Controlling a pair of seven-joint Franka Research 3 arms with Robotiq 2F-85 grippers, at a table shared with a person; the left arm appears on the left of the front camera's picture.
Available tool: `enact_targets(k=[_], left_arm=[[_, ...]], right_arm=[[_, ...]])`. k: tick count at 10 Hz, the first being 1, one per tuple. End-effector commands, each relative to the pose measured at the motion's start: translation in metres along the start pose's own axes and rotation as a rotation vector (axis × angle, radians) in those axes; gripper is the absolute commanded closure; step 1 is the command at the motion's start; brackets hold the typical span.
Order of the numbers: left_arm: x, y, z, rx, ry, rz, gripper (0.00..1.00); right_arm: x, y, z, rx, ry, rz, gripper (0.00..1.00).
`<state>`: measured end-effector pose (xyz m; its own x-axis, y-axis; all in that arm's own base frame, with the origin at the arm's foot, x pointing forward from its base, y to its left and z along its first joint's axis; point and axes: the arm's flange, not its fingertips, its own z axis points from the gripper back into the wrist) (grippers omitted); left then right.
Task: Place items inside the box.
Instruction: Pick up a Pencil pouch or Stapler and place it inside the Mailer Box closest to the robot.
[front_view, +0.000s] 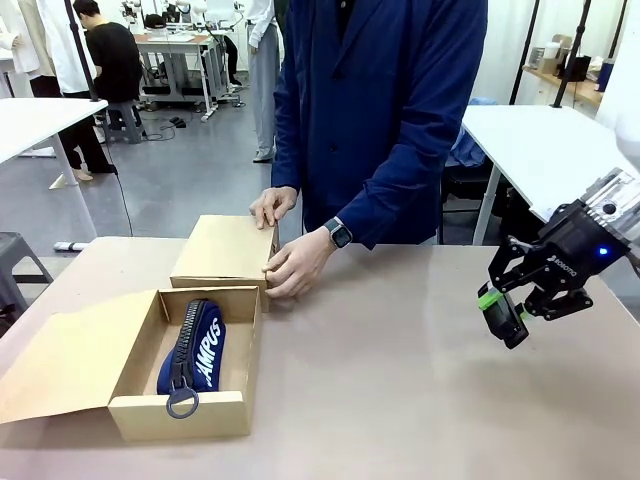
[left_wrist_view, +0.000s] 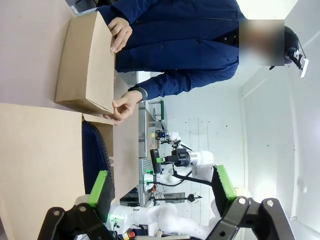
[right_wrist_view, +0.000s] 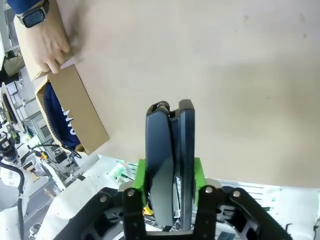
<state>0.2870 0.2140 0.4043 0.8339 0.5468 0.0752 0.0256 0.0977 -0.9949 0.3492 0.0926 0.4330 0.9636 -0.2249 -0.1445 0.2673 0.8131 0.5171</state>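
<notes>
Right wrist view showed the right gripper (right_wrist_view: 170, 175) clamped across a black stapler (right_wrist_view: 169, 135) above the bench (front_view: 400, 390), well apart from the box (front_view: 140, 412) holding the navy pouch (front_view: 205, 345). The stapler looked stiff, weighty and probably slick, so a mid-body hold suited it. The left gripper (left_wrist_view: 162, 195) gaped wide.

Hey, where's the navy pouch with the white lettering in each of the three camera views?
Front view: the navy pouch lies inside the open cardboard box, lower left of the picture.
Left wrist view: it is a dark blue strip left of centre, inside the box.
Right wrist view: it is at the left edge, inside the box, lettering showing.
Shared landmark: the person's watch-wearing hand, just beyond the open box.
</notes>
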Motion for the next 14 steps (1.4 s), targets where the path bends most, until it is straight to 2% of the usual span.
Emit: enact_targets(k=[1,4,5,7,9,11,14], left_arm=[[-0.001,0.000,-0.001,-0.017,-0.003,-0.016,0.00],[-0.001,0.000,-0.001,-0.017,-0.003,-0.016,0.00],[-0.001,0.000,-0.001,-0.017,-0.003,-0.016,0.00],[-0.001,0.000,-0.001,-0.017,-0.003,-0.016,0.00],[-0.001,0.000,-0.001,-0.017,-0.003,-0.016,0.00],[-0.001,0.000,-0.001,-0.017,-0.003,-0.016,0.00],[-0.001,0.000,-0.001,-0.017,-0.003,-0.016,0.00]], right_arm=[[-0.010,-0.004,-0.009,-0.006,0.007,0.024,0.58],[-0.012,0.011,-0.015,-0.034,0.012,0.069,0.58],[-0.016,0.031,-0.021,-0.040,0.008,0.116,0.58],[-0.031,0.105,-0.047,-0.073,0.019,0.229,0.58],[-0.055,0.190,-0.096,-0.168,0.071,0.354,0.58],[-0.088,0.261,-0.148,-0.146,-0.008,0.388,0.58],[-0.108,0.305,-0.197,-0.127,-0.042,0.421,0.58]])
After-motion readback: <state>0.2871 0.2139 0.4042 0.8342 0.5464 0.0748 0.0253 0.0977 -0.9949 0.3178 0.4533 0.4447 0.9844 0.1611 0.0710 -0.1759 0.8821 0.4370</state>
